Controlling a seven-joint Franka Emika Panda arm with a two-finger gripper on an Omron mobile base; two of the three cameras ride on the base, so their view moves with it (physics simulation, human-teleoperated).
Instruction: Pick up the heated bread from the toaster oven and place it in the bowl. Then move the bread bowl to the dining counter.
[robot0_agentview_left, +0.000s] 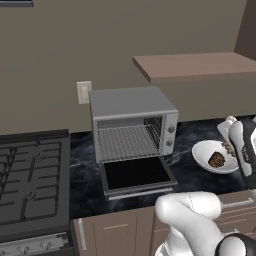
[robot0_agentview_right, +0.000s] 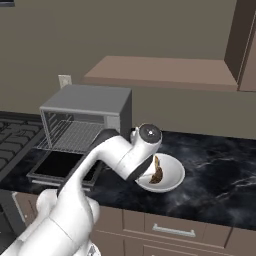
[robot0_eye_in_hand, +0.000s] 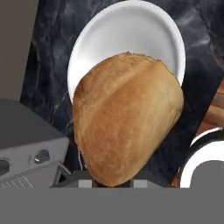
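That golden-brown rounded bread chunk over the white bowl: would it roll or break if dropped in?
The golden-brown rounded bread chunk looks crusty and firm, so probably no breaking. Its curved sides might let it rock, but the shallow white bowl has a raised rim that would likely stop it.

At your left sits a black stove, a wall outlet behind, a brown wooden shelf overhead.
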